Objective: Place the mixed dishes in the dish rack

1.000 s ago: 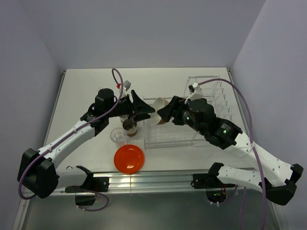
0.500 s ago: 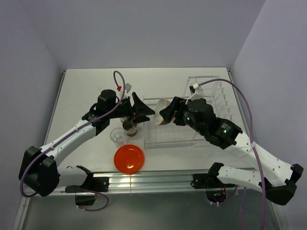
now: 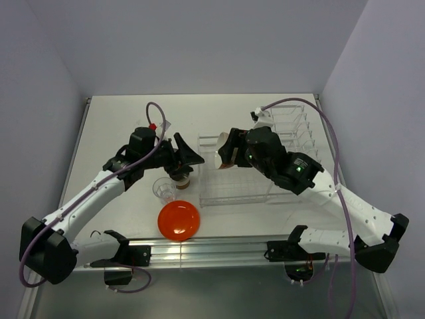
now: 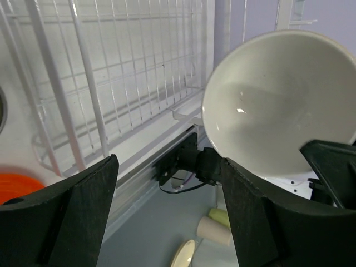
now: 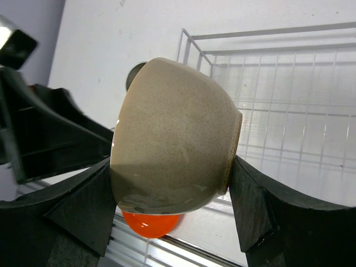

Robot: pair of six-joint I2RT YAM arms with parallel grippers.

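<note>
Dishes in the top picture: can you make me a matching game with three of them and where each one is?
Things:
1. bowl
2. orange plate
3. clear glass

Places:
A. standing upright on the table, just beyond the plate
B. held in the right gripper
C. lying flat near the table's front edge

Pairs: 1-B, 2-C, 3-A

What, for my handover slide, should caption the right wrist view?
Right gripper holding a beige bowl by its sides, clear wire dish rack behind, orange-red plate peeking out below.
</note>
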